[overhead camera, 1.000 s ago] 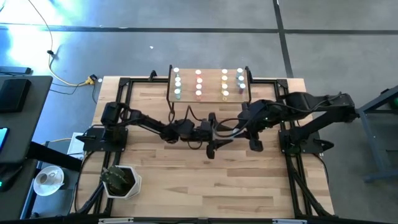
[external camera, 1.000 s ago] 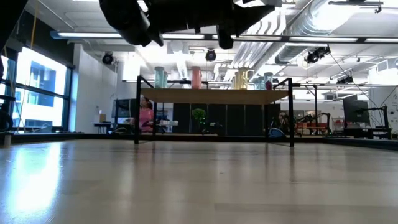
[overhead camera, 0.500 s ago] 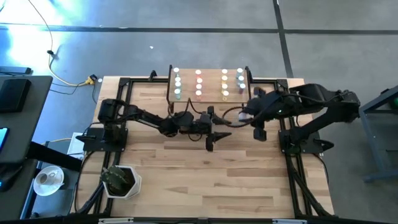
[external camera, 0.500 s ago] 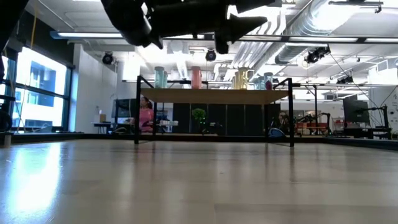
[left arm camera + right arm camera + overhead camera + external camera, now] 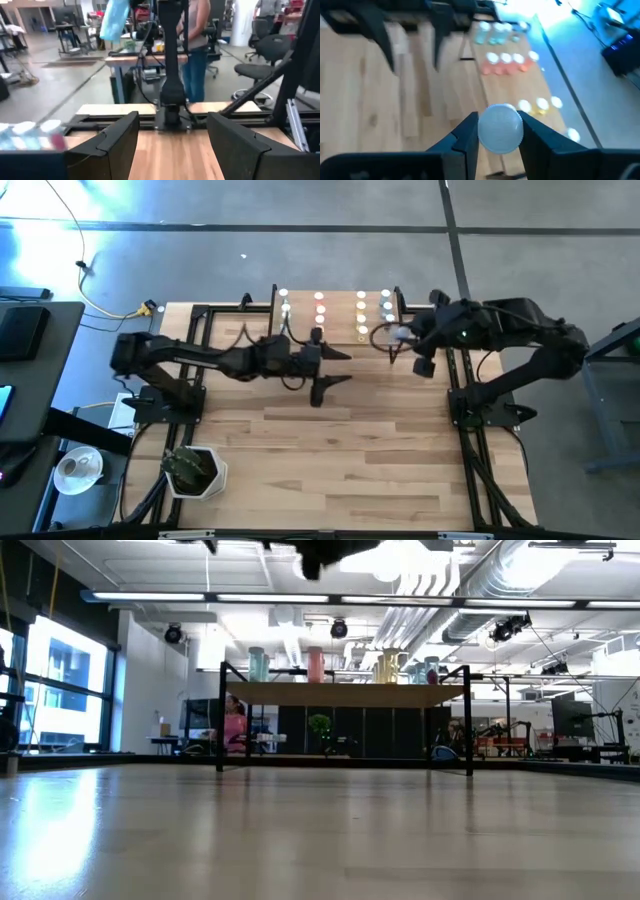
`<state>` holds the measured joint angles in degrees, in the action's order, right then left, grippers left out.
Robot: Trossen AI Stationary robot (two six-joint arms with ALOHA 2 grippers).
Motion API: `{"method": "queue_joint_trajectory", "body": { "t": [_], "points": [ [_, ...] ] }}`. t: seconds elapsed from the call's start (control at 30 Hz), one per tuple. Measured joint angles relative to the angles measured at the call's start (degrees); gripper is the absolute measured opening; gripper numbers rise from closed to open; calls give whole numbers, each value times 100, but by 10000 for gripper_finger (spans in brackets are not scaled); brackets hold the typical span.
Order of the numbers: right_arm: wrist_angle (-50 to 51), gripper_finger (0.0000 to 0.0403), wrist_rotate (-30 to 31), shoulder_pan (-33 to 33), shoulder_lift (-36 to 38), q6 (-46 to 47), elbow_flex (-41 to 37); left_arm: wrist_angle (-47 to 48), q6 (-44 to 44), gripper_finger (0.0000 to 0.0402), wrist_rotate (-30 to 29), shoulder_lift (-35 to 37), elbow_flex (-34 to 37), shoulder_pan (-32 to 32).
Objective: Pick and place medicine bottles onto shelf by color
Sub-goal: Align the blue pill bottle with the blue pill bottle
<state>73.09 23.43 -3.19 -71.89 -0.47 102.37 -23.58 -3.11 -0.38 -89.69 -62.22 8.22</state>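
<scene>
The table (image 5: pixel 330 460) is pale butcher-block wood with a smooth sheen. The shelf (image 5: pixel 345 694) is light wood on thin black metal legs. Bottle caps (image 5: pixel 500 128) look white, finely textured plastic.

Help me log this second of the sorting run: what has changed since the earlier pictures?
The right gripper, shut on a white-capped bottle, swung from mid-table toward the shelf. The left gripper, open and empty, also moved toward the shelf as its arm drew back. Nothing was grabbed or released. The bottles standing on the shelf kept their rows.
</scene>
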Motion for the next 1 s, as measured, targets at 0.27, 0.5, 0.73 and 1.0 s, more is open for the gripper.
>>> {"method": "queue_joint_trajectory", "body": {
  "t": [0.27,0.5,0.73,1.0],
  "points": [
    [70,99,-380,1106,-11,-3,-3,1073,-104,223,-61,1145,350,-3],
    [43,99,-784,1774,-11,-162,-9,592,180,223,-531,2058,1544,2],
    [-96,99,-945,1896,181,-18,-560,553,583,223,-543,2644,2316,-7],
    [-1510,99,-1035,1896,1029,50,-2485,366,745,223,-674,2811,2595,-7]
  ]
}}
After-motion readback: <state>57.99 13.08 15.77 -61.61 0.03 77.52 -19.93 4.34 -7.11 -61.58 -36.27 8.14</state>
